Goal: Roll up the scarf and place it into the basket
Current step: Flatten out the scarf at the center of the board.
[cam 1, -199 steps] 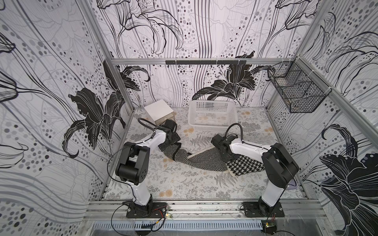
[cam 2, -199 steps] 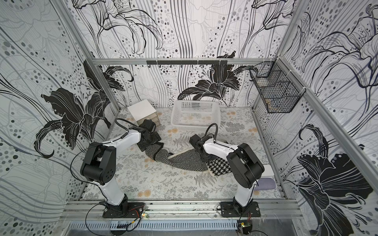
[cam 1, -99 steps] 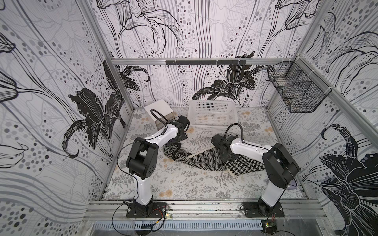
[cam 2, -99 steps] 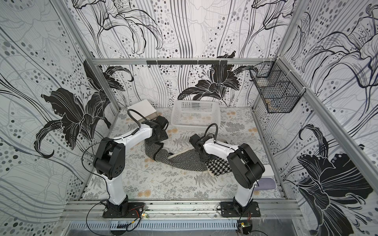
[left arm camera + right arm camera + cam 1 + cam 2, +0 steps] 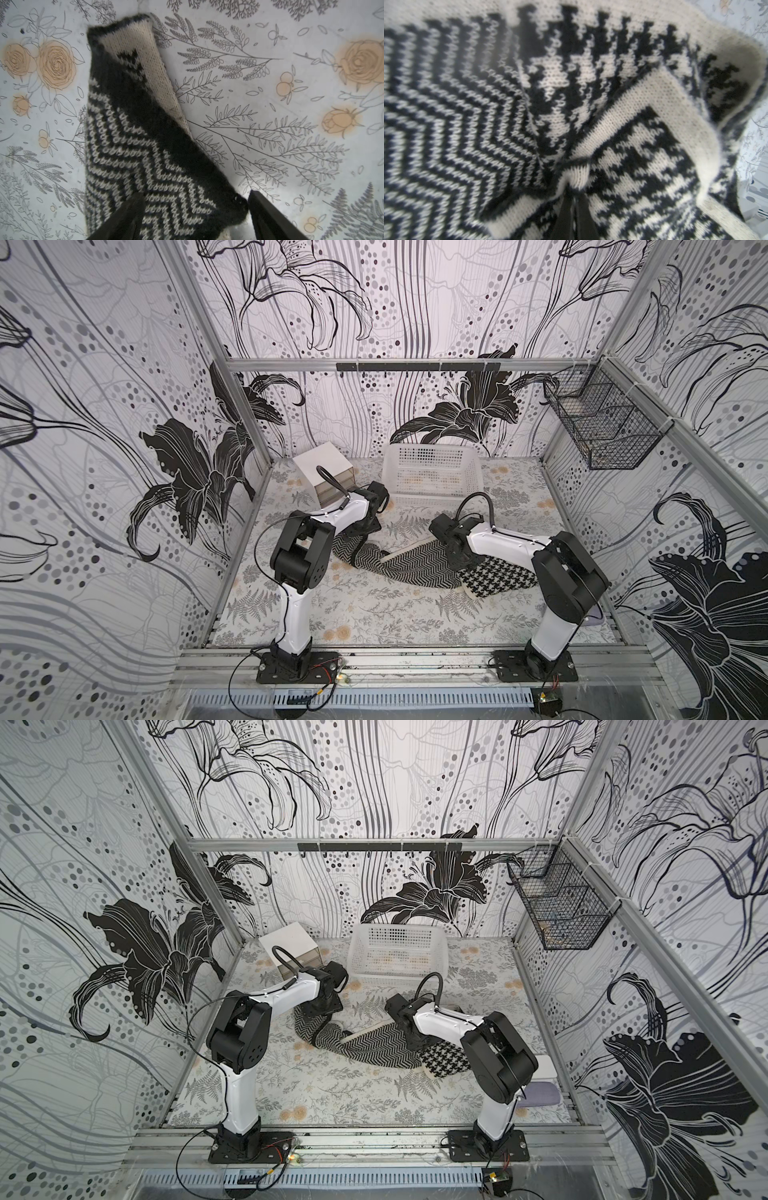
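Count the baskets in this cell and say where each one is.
2. The white plastic basket stands at the rear of the table; the black wire basket hangs on the right wall. None seems hidden.

Scarf (image 5: 415,568) on tbl (image 5: 374,614); basket (image 5: 419,456) behind it.

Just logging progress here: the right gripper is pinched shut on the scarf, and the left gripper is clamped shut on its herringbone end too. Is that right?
Not quite. The left gripper is open: the left wrist view shows its jaws apart, straddling a corner of the scarf. The right gripper is indeed pinched shut on the scarf.
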Available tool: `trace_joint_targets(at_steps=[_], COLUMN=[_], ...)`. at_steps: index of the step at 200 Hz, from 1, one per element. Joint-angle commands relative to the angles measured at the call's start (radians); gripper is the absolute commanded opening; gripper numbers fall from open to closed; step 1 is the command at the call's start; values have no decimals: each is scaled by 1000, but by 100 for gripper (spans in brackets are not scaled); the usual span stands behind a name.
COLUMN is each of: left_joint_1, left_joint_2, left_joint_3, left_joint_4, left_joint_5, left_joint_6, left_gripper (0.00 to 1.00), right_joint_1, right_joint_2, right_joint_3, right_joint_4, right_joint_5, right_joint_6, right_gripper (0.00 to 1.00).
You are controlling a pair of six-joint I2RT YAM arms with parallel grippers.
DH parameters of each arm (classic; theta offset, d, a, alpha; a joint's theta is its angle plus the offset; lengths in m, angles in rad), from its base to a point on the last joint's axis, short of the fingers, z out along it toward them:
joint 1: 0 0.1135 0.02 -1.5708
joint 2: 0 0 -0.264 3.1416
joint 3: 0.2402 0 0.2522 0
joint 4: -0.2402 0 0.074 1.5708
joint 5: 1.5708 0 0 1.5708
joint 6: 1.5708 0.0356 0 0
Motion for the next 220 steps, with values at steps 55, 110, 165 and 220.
trace_joint_targets(at_steps=[55,110,165,220], left_joint_1=[19,58,71,76], left_joint_2=[-171,-653,-973,-1045], left_joint_3=[-101,-384,-540,-575], left_joint_4=[-16,-93,-234,-269], left_joint_5=[-88,-183,-271,-286], left_joint_6=[-37,-110,-280,-326], left_gripper=[0,0,17,100], right_joint_1=[5,1,-9,-11], right_joint_2=[-3,29,51,10], right_joint_3=[-11,44,137,176], right_joint_4=[10,-1,-56,-93], right_joint_5=[-17,9,43,55], right_joint_6=[-18,-57,-94,-109], right_gripper=[0,0,0,0])
